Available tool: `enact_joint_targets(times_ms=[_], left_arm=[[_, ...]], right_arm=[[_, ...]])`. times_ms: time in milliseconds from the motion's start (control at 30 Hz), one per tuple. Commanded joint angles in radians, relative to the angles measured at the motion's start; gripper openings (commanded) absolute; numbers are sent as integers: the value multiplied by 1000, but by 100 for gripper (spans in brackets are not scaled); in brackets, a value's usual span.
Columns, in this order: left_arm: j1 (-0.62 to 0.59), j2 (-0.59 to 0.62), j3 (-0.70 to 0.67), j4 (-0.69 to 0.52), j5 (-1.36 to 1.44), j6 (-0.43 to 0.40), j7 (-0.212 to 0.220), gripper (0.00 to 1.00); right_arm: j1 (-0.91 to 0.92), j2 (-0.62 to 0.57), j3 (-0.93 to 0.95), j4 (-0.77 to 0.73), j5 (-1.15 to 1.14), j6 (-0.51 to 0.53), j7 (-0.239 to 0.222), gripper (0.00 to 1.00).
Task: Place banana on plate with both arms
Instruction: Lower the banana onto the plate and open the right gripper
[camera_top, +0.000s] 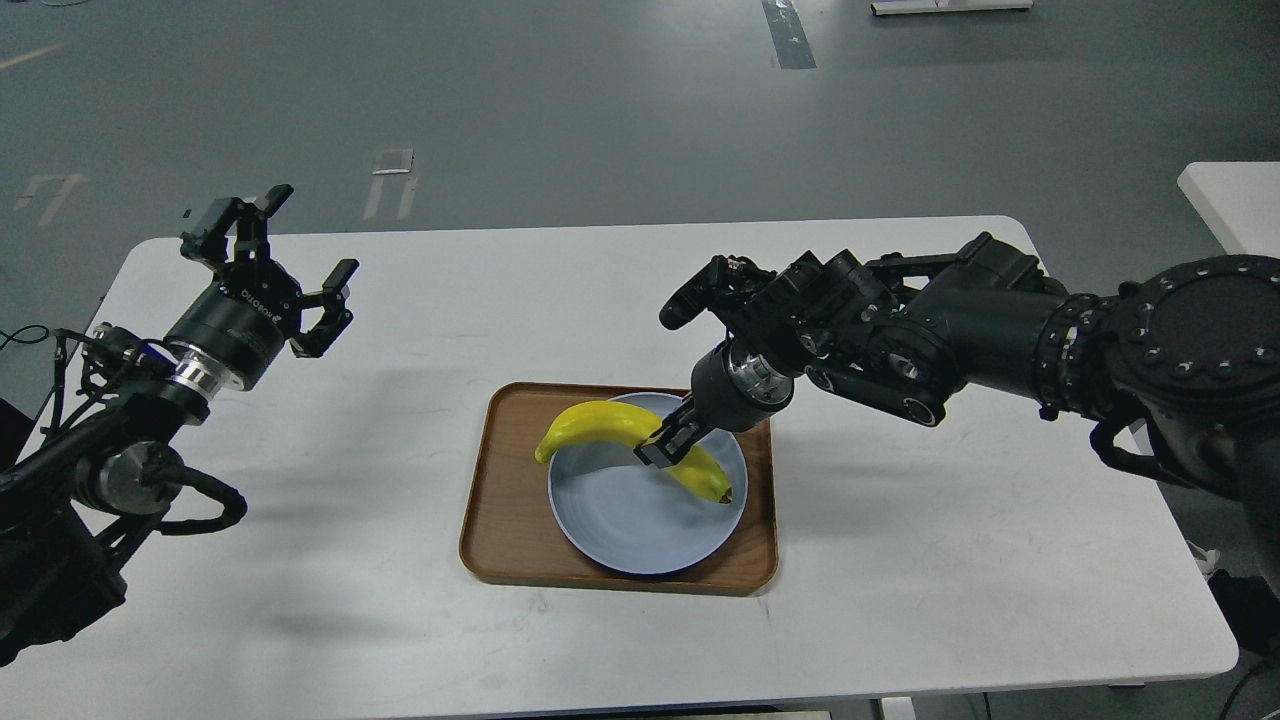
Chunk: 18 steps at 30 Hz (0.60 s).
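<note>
The yellow banana is held over the back half of the pale blue-grey plate; whether it touches the plate I cannot tell. My right gripper reaches in from the right and is shut on the banana's middle. The banana's dark tip points to the right side of the plate. My left gripper is open and empty, raised above the table's far left, well apart from the plate.
The plate sits in a brown wooden tray at the middle of the white table. A second white table's corner shows at the far right. Grey floor lies beyond.
</note>
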Motion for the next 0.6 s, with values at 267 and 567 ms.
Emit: enact_joint_targets(times_ms=[267,567], left_arm=[[-1,-1,0,0,0,0,0,98],[-3,-3,2,0,0,0,0,98]], right_arm=[[15,-5,6,-4,52,0,0,97],[72,-183,110,-13,308,0,0,100]])
